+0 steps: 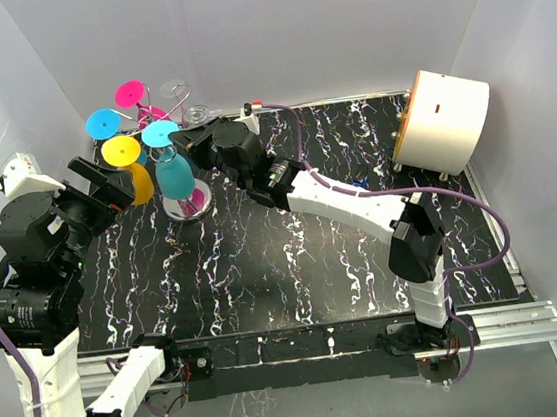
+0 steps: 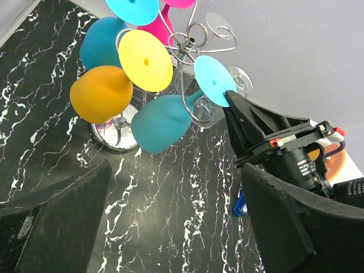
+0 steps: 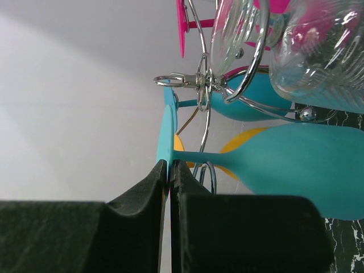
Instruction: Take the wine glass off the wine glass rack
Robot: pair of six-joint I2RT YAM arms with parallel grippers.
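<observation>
Right tool (image 3: 169, 166) is pinched on just the foot rim of the teal wine glass (image 3: 296, 165), hanging upside down on the wine glass rack (image 3: 205, 85); left tool (image 2: 175, 170) is apart, empty. Pull crooked and it could slip, or the stem snags and tips the rack.

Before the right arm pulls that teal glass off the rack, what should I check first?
1. Right gripper shut on the foot of the teal glass: ok.
2. Stem free of the hook on the rack: not ok, the wire cradles it.
3. Gap to the orange glass: cannot tell, they hang close.
4. Left gripper open, holding nothing: ok.
5. Rack base flat on the table: ok.
</observation>
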